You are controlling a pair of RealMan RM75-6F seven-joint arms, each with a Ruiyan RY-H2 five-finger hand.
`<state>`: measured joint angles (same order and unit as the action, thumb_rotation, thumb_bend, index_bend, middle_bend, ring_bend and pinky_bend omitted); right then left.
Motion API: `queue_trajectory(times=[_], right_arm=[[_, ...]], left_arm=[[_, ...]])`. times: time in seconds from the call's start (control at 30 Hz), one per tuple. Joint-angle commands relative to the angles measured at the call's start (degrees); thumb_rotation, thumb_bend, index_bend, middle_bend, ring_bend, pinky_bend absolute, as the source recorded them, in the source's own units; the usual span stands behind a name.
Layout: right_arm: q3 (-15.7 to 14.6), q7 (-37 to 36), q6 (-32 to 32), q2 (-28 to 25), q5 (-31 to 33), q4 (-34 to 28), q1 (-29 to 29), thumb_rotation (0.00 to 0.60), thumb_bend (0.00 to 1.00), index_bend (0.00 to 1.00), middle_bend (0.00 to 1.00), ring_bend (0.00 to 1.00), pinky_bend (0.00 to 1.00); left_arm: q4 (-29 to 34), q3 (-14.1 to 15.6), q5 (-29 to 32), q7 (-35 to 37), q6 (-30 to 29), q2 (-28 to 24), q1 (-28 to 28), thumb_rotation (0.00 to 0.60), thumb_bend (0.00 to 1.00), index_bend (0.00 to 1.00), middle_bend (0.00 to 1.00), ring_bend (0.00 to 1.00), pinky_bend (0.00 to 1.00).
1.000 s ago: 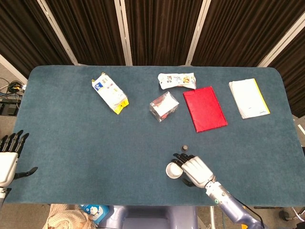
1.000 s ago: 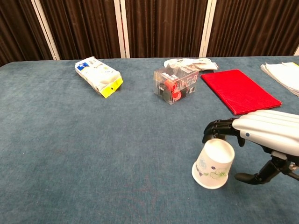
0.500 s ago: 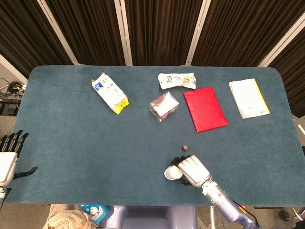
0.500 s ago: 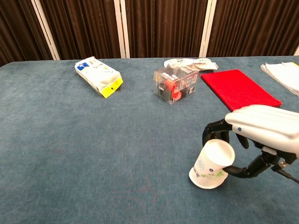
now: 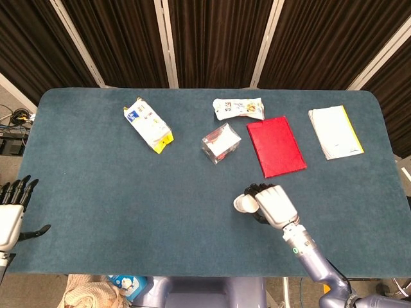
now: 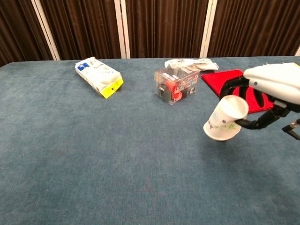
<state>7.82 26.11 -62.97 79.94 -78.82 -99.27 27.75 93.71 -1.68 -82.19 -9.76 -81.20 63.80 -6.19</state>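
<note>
right hand point(image 6: 274, 91) grips small white paper cup with green print point(image 6: 226, 118), cup tilted, clear of blue felt table point(image 6: 93, 164). step: carry phase, likely. red flat folder point(image 6: 236, 91) just beyond hand. next: level cup, hold grip firm. left hand point(image 5: 11, 212) open, off table edge.

A robot laboratory or recording studio, not a home. A blue felt-covered table point(image 5: 96, 186) stands before floor-length dark curtains point(image 5: 212, 38) with pale vertical rails. Unrelated test objects lie spread apart: a snack bag point(image 5: 148, 124), a clear plastic box point(image 5: 220, 143), a red booklet point(image 5: 275, 146). Cables point(image 5: 16, 117) trail on the floor at left.
</note>
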Motion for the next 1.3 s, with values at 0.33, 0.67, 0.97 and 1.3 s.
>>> queue_trajectory(times=[0.33,0.67,0.97,1.3], right_arm=[[-0.18,-1.43,-0.09,0.88,2.60,3.47,0.13,0.600,0.43,0.52,0.38,0.42,0.55],[-1.16,-2.06,0.12,3.77,4.04,6.31,0.28,0.600,0.43,0.42,0.36,0.40,0.49],[-1.20,3.69,-0.62,4.84,7.83,5.84,0.25,0.600,0.43,0.00,0.00,0.03,0.17],[-1.83,3.35,-4.73,0.52,6.87,2.95,-1.97,0.600,0.43,0.00,0.00,0.01,0.17]], left_arm=[[0.28,0.04,0.24,-0.03,0.16,-0.05,0.00,0.600,0.00,0.00,0.00,0.00,0.00],[0.57,0.12,0.43,0.01,0.46,-0.13,-0.05,0.600,0.00,0.00,0.00,0.00,0.00],[0.70,0.12,0.53,0.08,0.57,-0.25,-0.08,0.600,0.00,0.00,0.00,0.00,0.00],[0.71,0.14,0.32,0.16,0.24,-0.27,0.01,0.600,0.00,0.00,0.00,0.00,0.00]])
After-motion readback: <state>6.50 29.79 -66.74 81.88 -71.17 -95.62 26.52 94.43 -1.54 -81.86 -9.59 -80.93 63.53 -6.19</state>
